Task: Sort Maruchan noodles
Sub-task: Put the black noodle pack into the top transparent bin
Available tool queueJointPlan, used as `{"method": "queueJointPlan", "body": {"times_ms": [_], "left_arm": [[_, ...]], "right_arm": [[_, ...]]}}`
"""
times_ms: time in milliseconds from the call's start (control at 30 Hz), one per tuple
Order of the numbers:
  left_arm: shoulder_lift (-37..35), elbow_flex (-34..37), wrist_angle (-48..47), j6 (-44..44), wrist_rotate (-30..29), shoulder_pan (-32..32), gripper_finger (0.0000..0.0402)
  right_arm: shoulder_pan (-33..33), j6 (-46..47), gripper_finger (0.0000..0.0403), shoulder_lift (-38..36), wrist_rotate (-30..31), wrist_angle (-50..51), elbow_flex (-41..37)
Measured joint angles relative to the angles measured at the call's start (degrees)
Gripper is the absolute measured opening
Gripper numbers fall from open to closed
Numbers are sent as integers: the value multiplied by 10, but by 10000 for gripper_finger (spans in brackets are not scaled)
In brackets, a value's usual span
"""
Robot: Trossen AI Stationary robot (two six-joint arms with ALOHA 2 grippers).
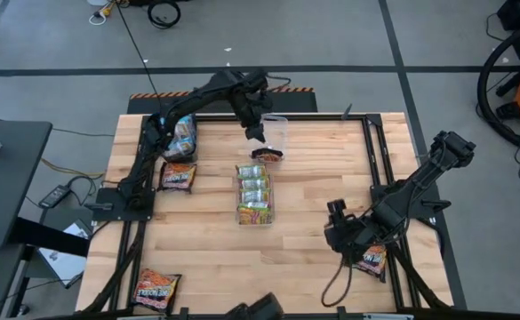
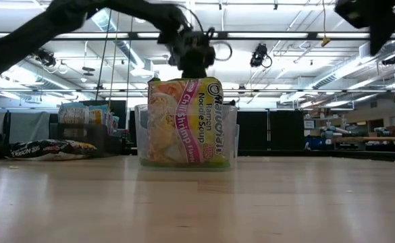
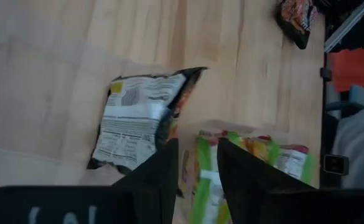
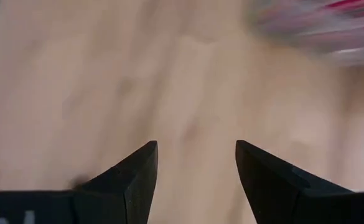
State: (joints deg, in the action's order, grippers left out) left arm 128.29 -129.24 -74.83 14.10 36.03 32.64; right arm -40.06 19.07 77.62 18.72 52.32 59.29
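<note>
My left gripper (image 1: 256,133) (image 3: 197,158) hangs open over the table's far middle and holds nothing. Just below it a dark brown-orange packet (image 1: 267,154) (image 3: 141,121) lies printed back up at the near end of a clear bin (image 1: 280,124). A second clear bin (image 1: 254,215) nearer the middle holds several yellow-green packets (image 1: 254,190) (image 2: 183,121) (image 3: 244,155) standing on edge. My right gripper (image 1: 336,235) (image 4: 197,162) is open high over bare wood near the right edge, with a packet (image 1: 372,260) (image 4: 322,25) beside it.
Pale blue-silver packets (image 1: 184,133) (image 2: 82,113) and a dark brown-orange one (image 1: 178,176) (image 2: 48,148) lie near the left arm's base. Another dark packet (image 1: 156,289) lies at the near left corner. Bare wood spreads between the bins and the right arm.
</note>
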Motion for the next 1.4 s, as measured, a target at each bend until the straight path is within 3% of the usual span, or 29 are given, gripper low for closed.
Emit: {"method": "queueJointPlan", "body": {"times_ms": [133,233,400,633,967,1167,1400], "left_arm": [[-44,-6,-6,-11,-7,-27,116],[-83,-7,-8,-18,-11,-56,116],[-130,-7,13,-19,-44,-144,116],[-157,-7,-19,-20,-157,-273,116],[-202,-7,-82,-85,-282,-359,116],[-227,-7,-84,-90,-301,-367,116],[-247,-6,-82,-89,-334,-362,116]], "right_arm": [[-19,45,220,14,-94,19,0],[-38,84,220,41,-144,94,0],[-27,115,216,88,-222,120,-18],[11,-26,211,151,-274,61,-57],[32,-166,206,215,-315,-5,-73],[32,-190,155,222,-314,-22,-75],[32,-169,52,203,-300,-17,-72]]}}
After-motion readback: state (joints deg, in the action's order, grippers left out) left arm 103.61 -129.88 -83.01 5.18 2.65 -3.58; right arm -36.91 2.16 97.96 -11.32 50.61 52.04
